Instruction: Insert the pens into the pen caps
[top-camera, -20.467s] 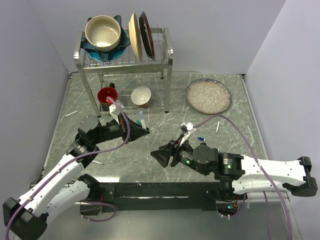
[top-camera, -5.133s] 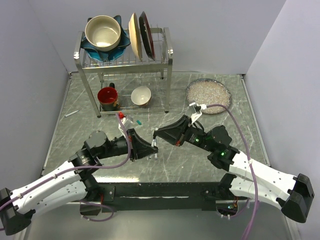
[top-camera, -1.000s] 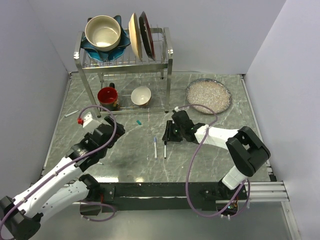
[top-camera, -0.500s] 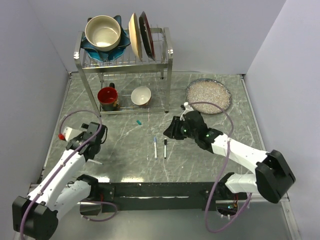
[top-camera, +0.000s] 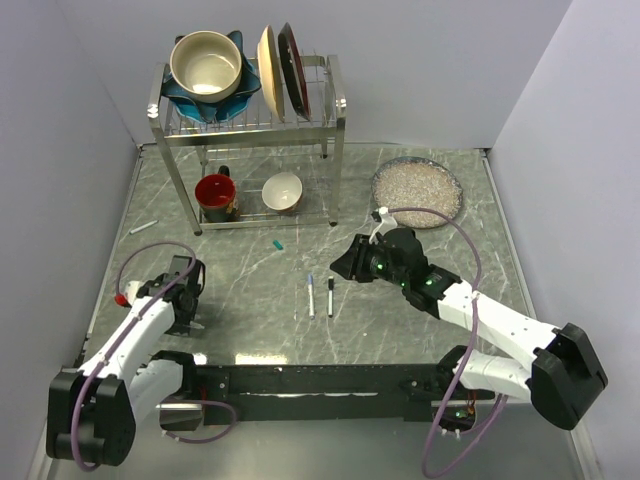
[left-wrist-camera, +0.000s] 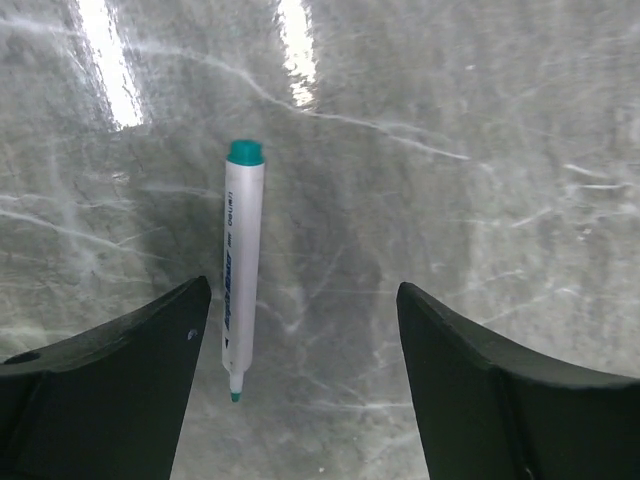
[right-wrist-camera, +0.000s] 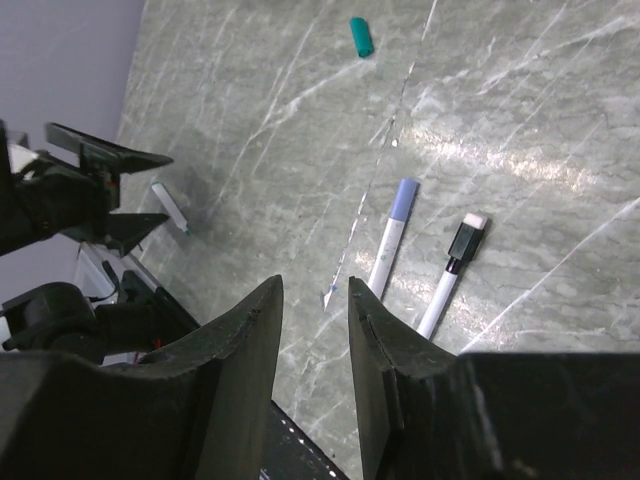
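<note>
Left end effector (left-wrist-camera: 300, 290) hovers over teal pen (left-wrist-camera: 242, 270), jaws wide either side, nothing gripped. The pen lies uncapped, far left on table (top-camera: 250, 300). Step, likely: grasp the one uncapped pen. Next: close on the barrel, carry to teal cap (top-camera: 277, 243) mid-table. Blue pen (top-camera: 310, 295) and black pen (top-camera: 330, 297) lie side by side, look capped. Right end effector (top-camera: 345, 265) part open, empty, just right of them. Containers: red mug (top-camera: 215, 192) inside unclear, white bowl (top-camera: 283, 191) looks empty, plate (top-camera: 376, 188) holds white grains.
</note>
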